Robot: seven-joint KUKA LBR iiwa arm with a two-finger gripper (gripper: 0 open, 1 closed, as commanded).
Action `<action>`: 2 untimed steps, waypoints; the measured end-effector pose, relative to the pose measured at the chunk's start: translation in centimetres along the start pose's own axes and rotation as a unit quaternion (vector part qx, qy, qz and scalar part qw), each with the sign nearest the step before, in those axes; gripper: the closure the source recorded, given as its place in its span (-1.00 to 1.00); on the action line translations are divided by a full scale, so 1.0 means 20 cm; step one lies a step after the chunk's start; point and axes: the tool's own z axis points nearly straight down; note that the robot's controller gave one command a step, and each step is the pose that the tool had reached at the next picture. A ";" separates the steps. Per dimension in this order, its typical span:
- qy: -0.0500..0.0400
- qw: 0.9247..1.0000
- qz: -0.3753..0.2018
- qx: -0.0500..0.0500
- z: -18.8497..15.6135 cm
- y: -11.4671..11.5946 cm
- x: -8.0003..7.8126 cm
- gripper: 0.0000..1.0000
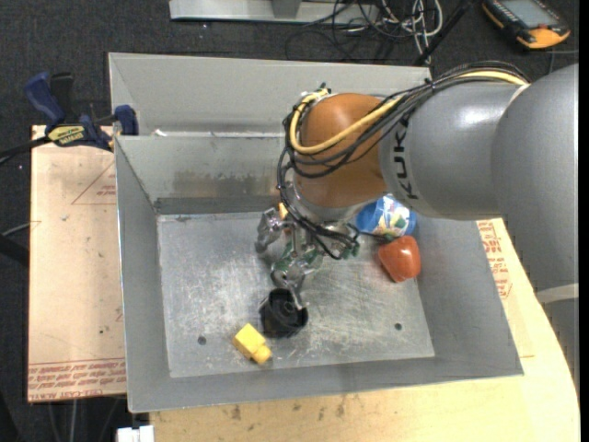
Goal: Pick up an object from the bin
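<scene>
The black round thing lies on the bin's floor toward the front edge, left of the middle. It looks like a small cap or collar with a hollow in its top. I judge it light and fairly stiff, probably plastic or rubber, not fragile, and dull enough not to slip much. The best hold seems to be across its outer sides, or with one side of the grip inside the hollow against the rim.

The claw hangs just above its upper edge. I cannot tell whether it is open or closed, or whether it touches.

A yellow block sits just beside the black thing, at its front left. A red rounded piece and a blue-and-white toy lie well apart to the right, in the grey bin.

The arm bears the letters "KUKA".
</scene>
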 end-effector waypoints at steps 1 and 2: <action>0.003 1.000 0.002 -0.001 0.05 -0.07 -0.08 -1.00; 0.001 0.996 -0.093 -0.001 -0.03 -0.29 0.00 -1.00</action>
